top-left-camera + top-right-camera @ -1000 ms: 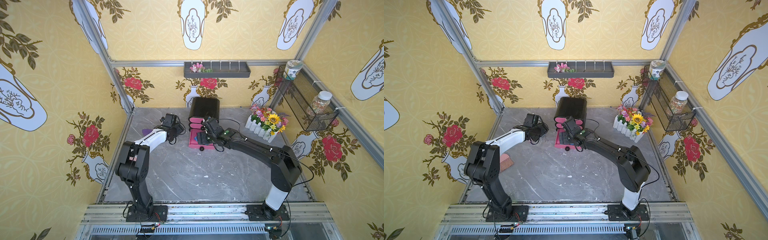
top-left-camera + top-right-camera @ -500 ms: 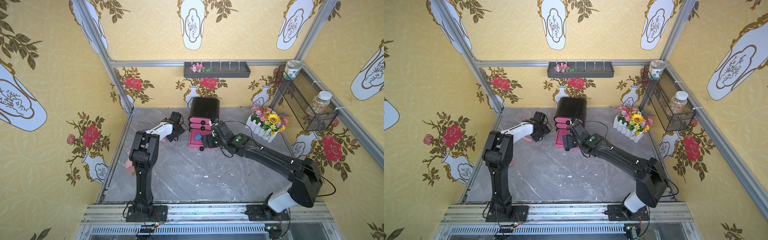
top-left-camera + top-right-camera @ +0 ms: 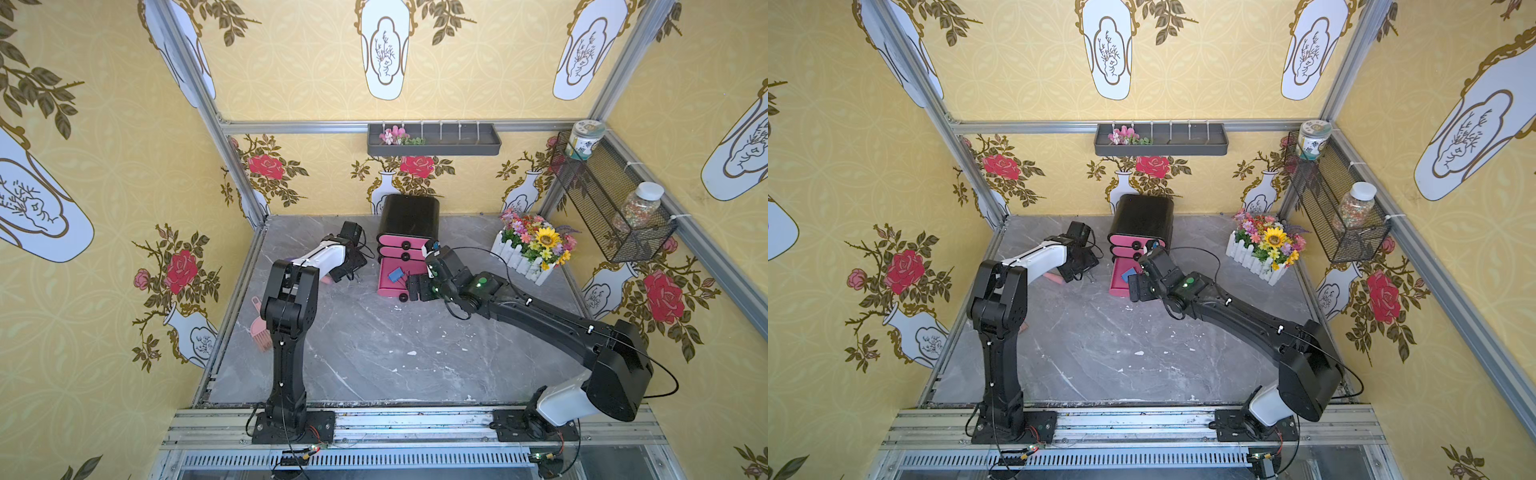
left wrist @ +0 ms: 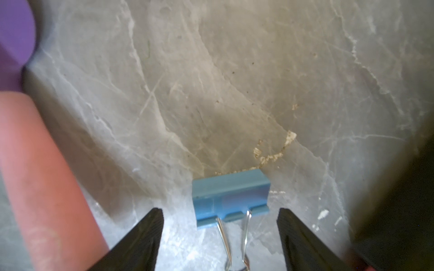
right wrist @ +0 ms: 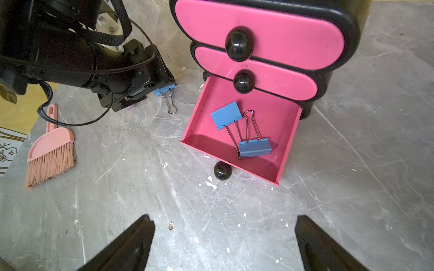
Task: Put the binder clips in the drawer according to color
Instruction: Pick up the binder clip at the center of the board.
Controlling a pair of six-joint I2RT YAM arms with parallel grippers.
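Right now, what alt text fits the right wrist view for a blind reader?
Two blue binder clips with silver wire handles lie in the pulled-out bottom pink drawer of a black three-drawer cabinet. A third blue clip lies on the grey marbled tabletop beside the drawer, a pink hand brush farther off; the right tool hangs open.

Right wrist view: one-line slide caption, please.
Open right pincer faces the pulled-out bottom drawer holding two blue binder clips; a third blue clip lies on the marble outside.
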